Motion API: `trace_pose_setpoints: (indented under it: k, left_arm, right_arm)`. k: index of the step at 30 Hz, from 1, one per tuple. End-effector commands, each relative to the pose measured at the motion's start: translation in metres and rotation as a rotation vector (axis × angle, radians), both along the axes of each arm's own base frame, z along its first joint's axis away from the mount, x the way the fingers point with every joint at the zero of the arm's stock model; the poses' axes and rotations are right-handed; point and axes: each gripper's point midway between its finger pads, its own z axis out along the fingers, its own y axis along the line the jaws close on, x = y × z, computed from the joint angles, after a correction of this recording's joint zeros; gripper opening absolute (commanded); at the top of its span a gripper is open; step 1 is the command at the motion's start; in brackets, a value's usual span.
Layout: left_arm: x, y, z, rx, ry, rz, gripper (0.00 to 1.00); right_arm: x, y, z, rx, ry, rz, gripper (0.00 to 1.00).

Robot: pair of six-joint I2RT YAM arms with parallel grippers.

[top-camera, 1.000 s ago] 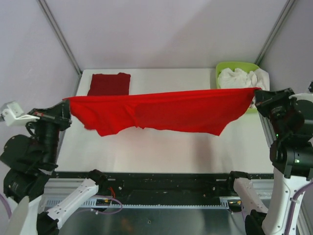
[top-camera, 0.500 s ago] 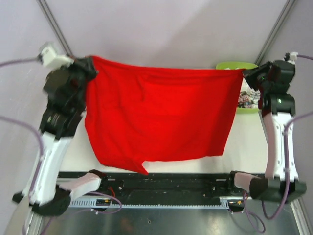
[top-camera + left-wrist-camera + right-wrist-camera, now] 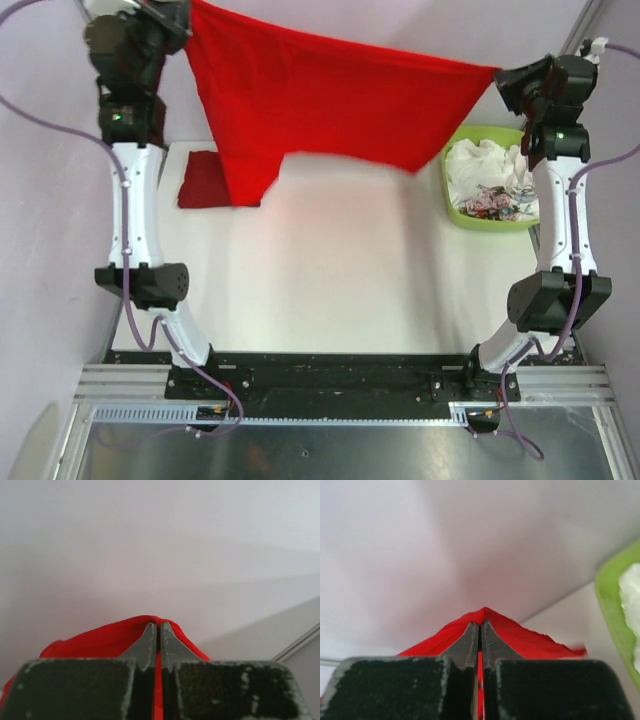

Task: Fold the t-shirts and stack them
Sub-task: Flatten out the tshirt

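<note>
Above the white table (image 3: 330, 260), left tool (image 3: 159, 629) and right tool (image 3: 480, 629) clamp red t-shirt (image 3: 330, 100); walls (image 3: 430, 22) pale.

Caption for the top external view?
Left end effector and right end effector stretch the bright red t-shirt aloft; a folded dark red t-shirt lies on the table.

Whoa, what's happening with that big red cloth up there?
A robot holds a red t-shirt stretched in the air above the table, its left gripper and right gripper each shut on a corner. A darker red shirt lies folded at the table's far left; a green basket of cloth sits far right.
</note>
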Motion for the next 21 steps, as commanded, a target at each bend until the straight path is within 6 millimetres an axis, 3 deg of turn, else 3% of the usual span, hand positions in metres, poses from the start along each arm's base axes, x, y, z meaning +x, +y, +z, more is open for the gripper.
trace_pose_setpoints:
  k: [1, 4, 6, 9, 11, 14, 16, 18, 21]
  left_arm:
    - [-0.090, 0.027, 0.101, -0.015, -0.296, -0.026, 0.00]
    - [-0.079, 0.039, 0.046, -0.033, -0.149, 0.016, 0.00]
    - [-0.075, 0.042, -0.007, -0.056, -0.024, 0.032, 0.00]
    - [-0.082, 0.046, -0.113, -0.108, 0.196, 0.058, 0.00]
    - [-0.096, 0.047, -0.189, -0.141, 0.341, 0.081, 0.00]
    - [-0.122, 0.044, -0.294, -0.160, 0.542, 0.093, 0.00]
    - [-0.144, 0.044, -0.355, -0.156, 0.677, 0.109, 0.00]
    - [-0.166, 0.048, -0.403, -0.133, 0.794, 0.143, 0.00]
    - [-0.197, 0.060, -0.445, -0.071, 0.917, 0.215, 0.00]
  right_arm:
    - [-0.017, 0.003, 0.050, -0.011, -0.138, 0.011, 0.00]
    - [-0.026, 0.002, -0.002, 0.016, -0.046, 0.026, 0.00]
    - [-0.035, 0.002, -0.054, 0.031, 0.065, 0.035, 0.00]
    - [-0.055, 0.007, -0.139, 0.032, 0.276, 0.066, 0.00]
    - [-0.073, 0.013, -0.203, 0.028, 0.428, 0.096, 0.00]
    - [-0.101, 0.020, -0.278, 0.008, 0.614, 0.137, 0.00]
    - [-0.121, 0.023, -0.317, -0.005, 0.715, 0.161, 0.00]
    - [-0.139, 0.024, -0.345, -0.019, 0.791, 0.170, 0.00]
    - [-0.162, 0.021, -0.374, -0.042, 0.873, 0.168, 0.00]
